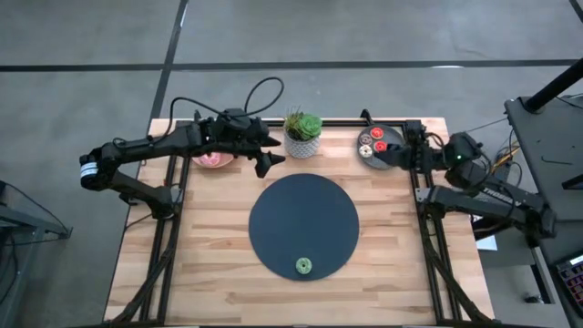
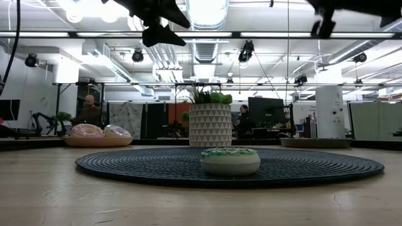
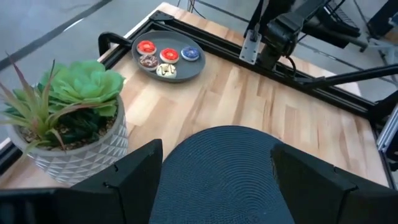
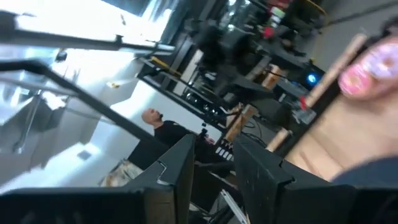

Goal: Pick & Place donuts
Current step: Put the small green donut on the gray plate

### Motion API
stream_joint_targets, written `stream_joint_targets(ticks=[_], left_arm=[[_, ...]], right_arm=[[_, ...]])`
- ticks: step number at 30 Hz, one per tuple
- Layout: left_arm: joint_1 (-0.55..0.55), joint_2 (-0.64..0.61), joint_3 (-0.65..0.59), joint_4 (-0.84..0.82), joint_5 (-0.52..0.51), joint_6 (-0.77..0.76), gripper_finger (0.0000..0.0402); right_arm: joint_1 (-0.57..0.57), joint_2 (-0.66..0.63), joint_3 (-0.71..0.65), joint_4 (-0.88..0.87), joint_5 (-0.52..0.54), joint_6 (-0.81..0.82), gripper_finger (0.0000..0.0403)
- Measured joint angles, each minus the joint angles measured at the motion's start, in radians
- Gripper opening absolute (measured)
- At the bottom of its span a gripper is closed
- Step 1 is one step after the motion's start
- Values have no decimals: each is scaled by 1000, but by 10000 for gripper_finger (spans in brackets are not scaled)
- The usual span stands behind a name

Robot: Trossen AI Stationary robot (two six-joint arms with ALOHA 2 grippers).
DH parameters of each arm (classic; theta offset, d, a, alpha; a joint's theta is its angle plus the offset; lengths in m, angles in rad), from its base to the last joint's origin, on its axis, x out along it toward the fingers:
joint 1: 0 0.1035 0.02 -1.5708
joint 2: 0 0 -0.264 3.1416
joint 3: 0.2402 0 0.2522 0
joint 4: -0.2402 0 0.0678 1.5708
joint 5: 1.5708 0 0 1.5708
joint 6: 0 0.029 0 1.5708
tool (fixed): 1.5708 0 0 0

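One green donut [image 1: 303,265] sits on the single dark round mat [image 1: 273,214]. Five tiny donuts [image 3: 167,55] on the one grey plate [image 3: 198,68]: two red, one blue, one brown, one white. Two frosted donuts [image 2: 100,131] on the one pink plate [image 2: 97,142]. One potted plant [image 1: 303,134].

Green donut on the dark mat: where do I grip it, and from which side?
The green donut lies flat and alone near the mat's front edge. Probably come straight down and pinch across the ring's outer sides. The left gripper is open, nearer the plant.
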Motion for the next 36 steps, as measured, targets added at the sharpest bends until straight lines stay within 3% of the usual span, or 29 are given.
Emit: stream_joint_targets(ticks=[8,11,16,24,30,36], left_arm=[[0,0,0,-6,5,-15,268],[0,0,0,-10,36,10,250],[-2,-13,0,-35,94,34,177],[-33,-99,0,-76,89,36,20],[-91,-185,-49,-47,7,48,1],[-128,-277,-184,49,1,28,0]], right_arm=[[70,163,185,-1,0,-227,106],[94,219,237,0,0,-259,102],[139,296,295,-1,-8,-236,97],[255,383,386,-11,-27,-383,94],[342,469,499,-296,31,-550,94],[456,582,652,-549,140,-689,91]])
